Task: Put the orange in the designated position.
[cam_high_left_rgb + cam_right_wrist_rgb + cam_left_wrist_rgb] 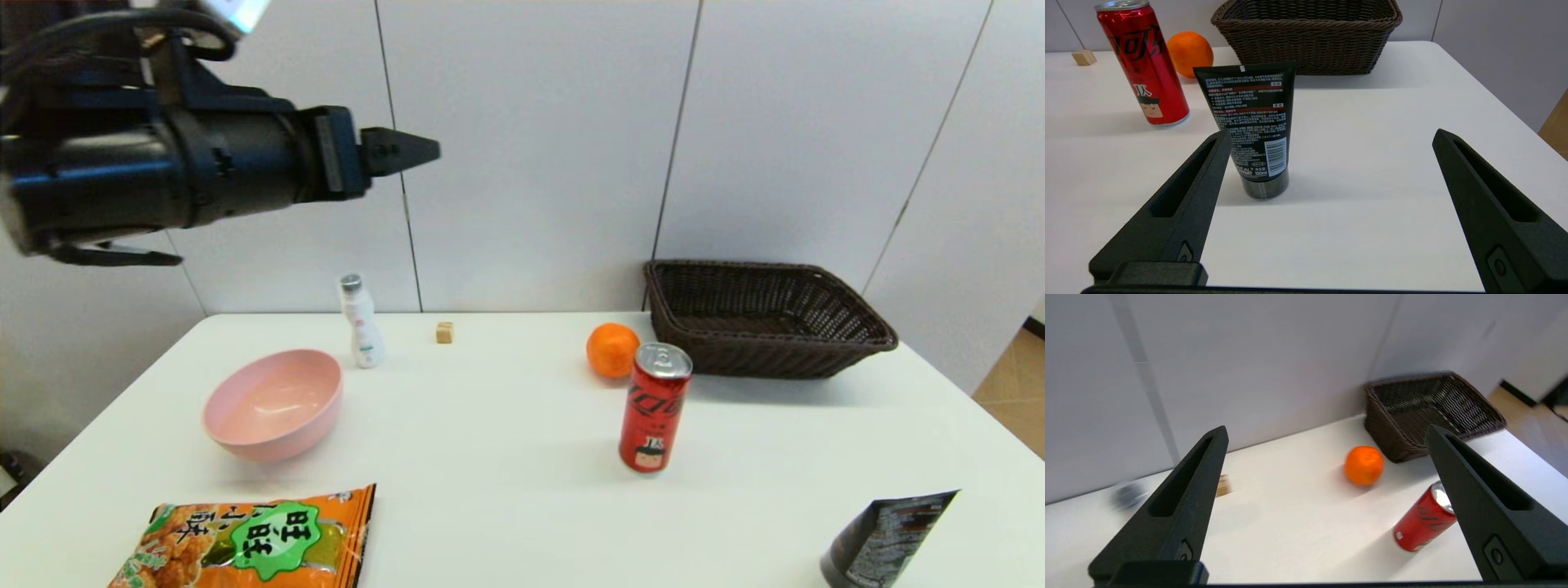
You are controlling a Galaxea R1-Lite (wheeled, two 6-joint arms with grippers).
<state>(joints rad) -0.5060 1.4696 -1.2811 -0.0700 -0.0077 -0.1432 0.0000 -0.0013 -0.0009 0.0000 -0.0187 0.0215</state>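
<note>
Bright orange against white: the orange (612, 349) resting on the table (506, 490) toward one o'clock from table centre, just beside the brown wicker basket (767, 318) at two o'clock, and just behind the upright red can (655, 408). Untouched so far. Raised high at ten o'clock, well apart from the fruit and aimed toward it, the left gripper (408, 151); fingers spread wide in the left wrist view, holding nothing. Parked low near five o'clock, the right gripper (1331, 139), also spread wide and empty, facing a black tube (1249, 126). Step in hand, by appearances: the approach, before any grasp. Next move probably calls for lowering toward the fruit, straddling it, steering clear of the can.
</note>
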